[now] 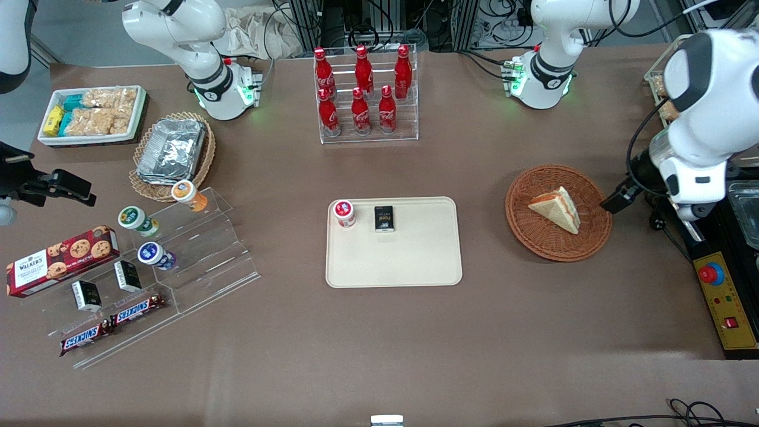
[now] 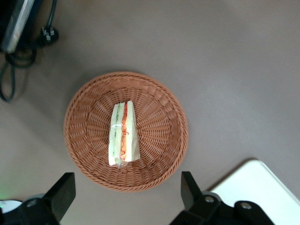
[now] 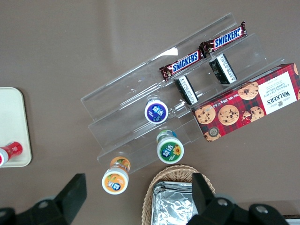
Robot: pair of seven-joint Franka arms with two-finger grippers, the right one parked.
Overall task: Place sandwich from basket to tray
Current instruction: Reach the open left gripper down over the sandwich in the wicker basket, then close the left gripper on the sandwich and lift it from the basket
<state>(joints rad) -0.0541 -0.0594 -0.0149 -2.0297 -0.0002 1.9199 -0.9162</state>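
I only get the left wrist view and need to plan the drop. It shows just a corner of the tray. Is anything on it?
Observer: Yes, the tray holds a red-lidded cup and a small black packet, along its edge farther from the front camera.
Operator: Room for the sandwich?
Observer: The part of the tray nearer the front camera is bare.
Operator: Where's my gripper?
Observer: The open gripper hangs high above the basket.

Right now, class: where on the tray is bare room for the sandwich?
The tray is bare nearer the camera; a red-capped cup and black packet crowd its farther edge. The tool, open, hovers above the basket holding the sandwich.
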